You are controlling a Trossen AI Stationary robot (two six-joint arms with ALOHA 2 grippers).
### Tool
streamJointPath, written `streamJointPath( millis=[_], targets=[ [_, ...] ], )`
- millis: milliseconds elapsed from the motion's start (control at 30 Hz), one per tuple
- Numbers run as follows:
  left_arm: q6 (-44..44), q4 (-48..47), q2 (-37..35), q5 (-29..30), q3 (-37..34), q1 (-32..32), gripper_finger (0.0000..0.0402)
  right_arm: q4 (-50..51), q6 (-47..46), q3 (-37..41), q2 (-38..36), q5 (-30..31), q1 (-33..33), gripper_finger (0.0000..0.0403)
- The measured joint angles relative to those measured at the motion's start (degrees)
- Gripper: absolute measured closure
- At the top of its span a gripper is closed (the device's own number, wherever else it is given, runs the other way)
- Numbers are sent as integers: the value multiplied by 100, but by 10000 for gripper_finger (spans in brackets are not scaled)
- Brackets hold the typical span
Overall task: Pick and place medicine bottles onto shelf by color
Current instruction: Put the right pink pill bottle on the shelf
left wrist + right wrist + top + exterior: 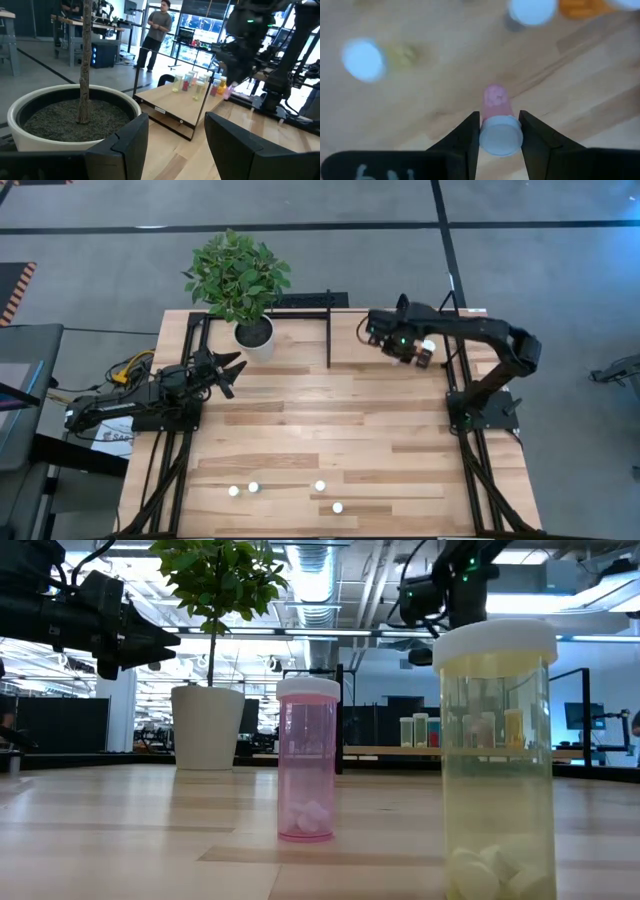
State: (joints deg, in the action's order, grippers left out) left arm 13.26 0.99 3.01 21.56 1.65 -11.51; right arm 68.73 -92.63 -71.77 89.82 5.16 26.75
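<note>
Right wrist view gives me the clearest read: my right gripper [500, 131] is clenched on a pink bottle [496, 100] by its white cap, long axis running straight down toward the shelf [445, 90] among other bottles. My left gripper [228, 370] waits released, fingers spread, beside the plant pot [254, 335].

Bright, even overhead light; the low view glares at the ceiling lamps [310, 565], and the right wrist's background bottles [365, 60] blur
</note>
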Motion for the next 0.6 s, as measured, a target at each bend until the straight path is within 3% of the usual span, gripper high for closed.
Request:
streamJointPath(
  millis=[233,600],
  targets=[
    [0,0,0,0,-2,0,220,-565,-150,0,44,-200,720,268],
    [0,0,0,0,0,2,220,-1075,-635,-4,430,-248,926,257]
  ],
)
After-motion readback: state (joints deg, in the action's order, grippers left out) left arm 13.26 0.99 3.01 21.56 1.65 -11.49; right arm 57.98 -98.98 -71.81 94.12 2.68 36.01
